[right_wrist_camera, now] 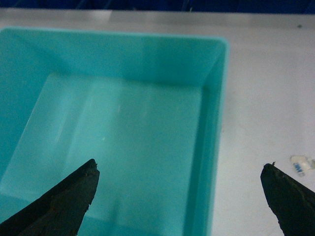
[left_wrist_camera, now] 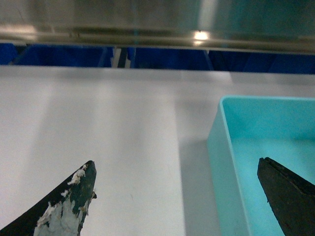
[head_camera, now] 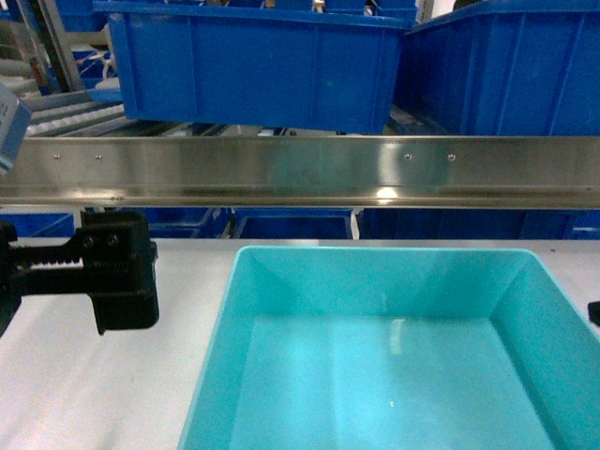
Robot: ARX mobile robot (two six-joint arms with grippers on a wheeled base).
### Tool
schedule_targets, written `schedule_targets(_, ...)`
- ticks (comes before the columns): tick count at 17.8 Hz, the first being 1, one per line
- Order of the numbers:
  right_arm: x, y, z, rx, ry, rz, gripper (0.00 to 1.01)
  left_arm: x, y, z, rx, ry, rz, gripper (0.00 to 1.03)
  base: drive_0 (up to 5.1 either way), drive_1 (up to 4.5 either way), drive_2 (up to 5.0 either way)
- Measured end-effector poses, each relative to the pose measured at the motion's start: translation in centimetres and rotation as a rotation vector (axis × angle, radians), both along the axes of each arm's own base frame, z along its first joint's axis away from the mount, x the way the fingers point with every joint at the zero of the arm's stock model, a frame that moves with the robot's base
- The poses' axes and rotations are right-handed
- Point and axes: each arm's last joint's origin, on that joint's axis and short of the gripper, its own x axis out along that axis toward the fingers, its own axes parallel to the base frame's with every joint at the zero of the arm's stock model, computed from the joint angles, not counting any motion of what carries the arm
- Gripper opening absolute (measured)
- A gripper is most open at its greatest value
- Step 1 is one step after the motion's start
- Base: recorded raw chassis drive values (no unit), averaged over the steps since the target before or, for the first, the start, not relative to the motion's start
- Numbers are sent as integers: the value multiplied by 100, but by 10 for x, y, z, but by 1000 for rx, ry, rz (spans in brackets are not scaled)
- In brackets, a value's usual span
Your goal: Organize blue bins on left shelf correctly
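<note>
Nearest the robot, an empty turquoise tub (head_camera: 394,366) sits on the white table (head_camera: 84,394), filling the lower centre and right of the head view, with its near edge cut off by the frame. Both grippers are spread wide and hold nothing. The left gripper (left_wrist_camera: 177,196) straddles the tub's left wall: one finger (left_wrist_camera: 74,196) is over bare table, the other over the tub's floor, so that wall lies between the jaws, slightly right of their midline. The right gripper (right_wrist_camera: 179,196) mirrors this on the right wall, with one finger over the floor and one over the table, near a small scrap of tape (right_wrist_camera: 300,166). The wrist views do not show how high either gripper sits above the rim. The tub's long axis seems to run left to right, so each arm has its own short wall and neither is clearly nearer. Beyond the tub, the shelf's steel rail (head_camera: 300,169) spans the view, with dark blue crates (head_camera: 253,66) above on rollers and more below; the tub must probably go forward and up there.
</note>
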Motion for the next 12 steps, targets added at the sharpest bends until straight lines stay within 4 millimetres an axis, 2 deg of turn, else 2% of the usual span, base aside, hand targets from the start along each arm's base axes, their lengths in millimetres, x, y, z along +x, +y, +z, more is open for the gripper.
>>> schedule_targets(6,3,24,-17,-5,108,50,98,7,3,-11,-75,41,-6,98,0,0,0)
schedule_targets(12,19,24,-28,-47,117,-6,98,14,-10,-13,-146,73,-17,98,0,0,0)
